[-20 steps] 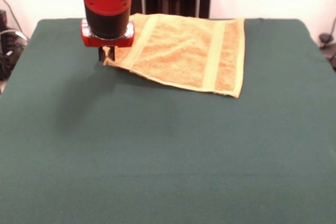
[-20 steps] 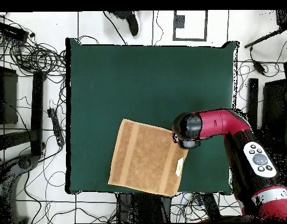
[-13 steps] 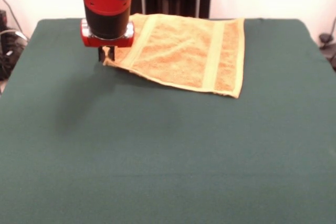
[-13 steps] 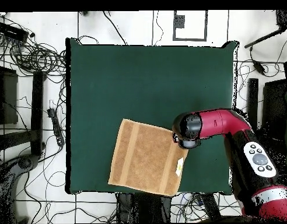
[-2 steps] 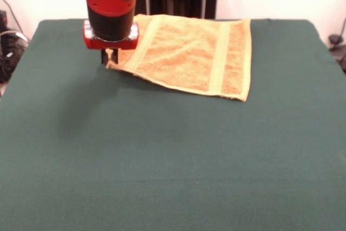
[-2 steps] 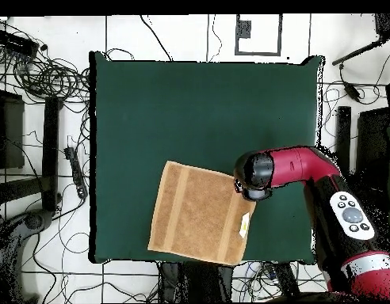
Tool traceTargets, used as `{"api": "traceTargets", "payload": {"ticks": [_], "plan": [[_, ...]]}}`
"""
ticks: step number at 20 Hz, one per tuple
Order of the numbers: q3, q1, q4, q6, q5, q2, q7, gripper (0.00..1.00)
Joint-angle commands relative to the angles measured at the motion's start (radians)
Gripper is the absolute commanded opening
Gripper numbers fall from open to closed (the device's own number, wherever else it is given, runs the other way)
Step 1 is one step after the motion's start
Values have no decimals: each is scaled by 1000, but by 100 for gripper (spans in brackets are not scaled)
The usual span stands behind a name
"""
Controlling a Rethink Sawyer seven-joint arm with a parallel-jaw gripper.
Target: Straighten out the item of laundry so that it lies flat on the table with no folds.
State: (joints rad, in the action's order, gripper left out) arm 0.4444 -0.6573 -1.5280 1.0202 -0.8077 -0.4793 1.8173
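Nothing can be seen to have shifted against the earlier frames: arm and towel are placed as they were. The gripper [image 5: 110, 56] is seen in the front view at the upper left of the frame, low over the table [image 5: 173, 155], its short dark tips set at the near left corner of the towel [image 5: 189, 55]; a scrap of tan cloth shows between the tips, so the corner is judged to be pinched, with the jaws closed narrowly on it. The towel is spread from that corner toward the upper right of the front frame, its far edge at the table's far edge, and its two woven bands run from far to near. In the overhead view the towel [image 6: 200, 212] is found at the lower middle of the frame, against the table's bottom edge, with a small white tag [image 6: 244, 227] at its right side and the arm's wrist [image 6: 256, 176] over its upper right corner. No folds are made out, though a slight lift at the held corner is suspected. Nothing else lies on the felt, so no obstruction is judged for a pull away from the cloth.
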Motion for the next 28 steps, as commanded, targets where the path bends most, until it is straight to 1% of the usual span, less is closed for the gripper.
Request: {"api": "traceTargets", "payload": {"ticks": [1,8,11,14,17,20,23,24,26,27,28], "plan": [[87,38,15,40,20,-39,-260,0],[86,27,-2,39,34,-74,-252,0],[80,12,-61,8,47,-117,-222,0],[75,-8,-125,-63,46,-126,-183,0],[76,-15,-135,-82,39,-127,-181,0],[82,-13,-117,-66,39,-115,-193,0],[80,-16,-107,-92,24,-69,-186,0],[78,-24,-109,-118,11,-40,-187,0],[62,-15,-57,-138,-21,62,-185,0],[66,-22,-42,-166,-33,100,-200,0],[64,-22,-20,-169,-40,134,-211,0]]}}
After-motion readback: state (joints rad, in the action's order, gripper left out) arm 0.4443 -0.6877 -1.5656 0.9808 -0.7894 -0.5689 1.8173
